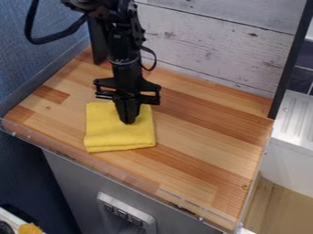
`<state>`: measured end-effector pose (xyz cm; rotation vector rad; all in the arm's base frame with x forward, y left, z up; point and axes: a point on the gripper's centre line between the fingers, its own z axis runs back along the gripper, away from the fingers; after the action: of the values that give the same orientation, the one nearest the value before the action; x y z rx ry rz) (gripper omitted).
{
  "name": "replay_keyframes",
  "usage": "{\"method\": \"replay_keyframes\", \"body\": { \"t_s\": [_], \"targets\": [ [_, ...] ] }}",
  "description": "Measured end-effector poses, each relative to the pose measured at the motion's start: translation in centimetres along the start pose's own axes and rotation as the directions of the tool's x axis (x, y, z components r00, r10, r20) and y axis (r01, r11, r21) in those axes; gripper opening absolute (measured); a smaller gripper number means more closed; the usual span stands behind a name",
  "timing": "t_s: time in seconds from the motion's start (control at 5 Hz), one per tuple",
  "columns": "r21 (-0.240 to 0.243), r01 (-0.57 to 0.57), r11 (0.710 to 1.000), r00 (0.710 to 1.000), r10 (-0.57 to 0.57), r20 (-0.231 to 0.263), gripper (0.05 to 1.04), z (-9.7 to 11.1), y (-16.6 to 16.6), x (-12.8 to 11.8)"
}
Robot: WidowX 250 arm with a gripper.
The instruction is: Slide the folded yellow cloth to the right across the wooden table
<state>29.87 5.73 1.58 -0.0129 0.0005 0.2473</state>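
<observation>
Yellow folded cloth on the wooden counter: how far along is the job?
Folding looks at least partly done: the yellow folded cloth lies in a neat, layered square on the striped wooden counter. In hand: the black robot gripper is down at its upper part; I can't tell whether it holds it. Any lift or further fold would be left, as the cloth lies flat.

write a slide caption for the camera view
A black gripper points down at a folded yellow cloth on a wooden counter.
</observation>
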Motion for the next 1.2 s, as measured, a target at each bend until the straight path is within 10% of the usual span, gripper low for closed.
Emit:
{"method": "replay_keyframes", "body": {
  "t_s": [1.2],
  "targets": [
    [0.017, 0.207, 0.978, 0.978, -0.207, -0.009, 0.088, -0.3, -7.3, 0.0]
  ]
}}
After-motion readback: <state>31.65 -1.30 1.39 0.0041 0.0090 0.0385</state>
